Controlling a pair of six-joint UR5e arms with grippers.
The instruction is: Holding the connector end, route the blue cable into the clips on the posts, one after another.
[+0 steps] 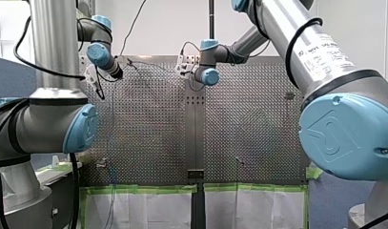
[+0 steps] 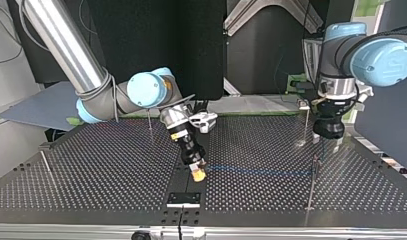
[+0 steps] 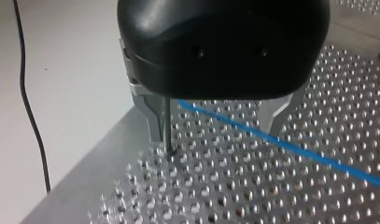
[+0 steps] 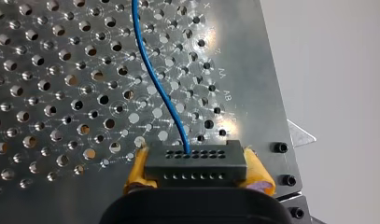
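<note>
Two yellow pads [image 4: 258, 173] of my right gripper [image 4: 196, 158] clamp the black connector [image 4: 195, 169] near the desk [image 4: 47, 93] edge; the blue cable [image 4: 155, 79] runs across bare holes to a thin post [image 3: 167, 121] standing between my left gripper's [image 3: 215, 133] spread fingers [image 3: 155, 123].

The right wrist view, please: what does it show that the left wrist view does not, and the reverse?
Only the right wrist view: the black connector held between the yellow pads of my right gripper. Only the left wrist view: my left gripper, open, a thin post between its metal fingers. Both: the blue cable over the perforated table.
</note>
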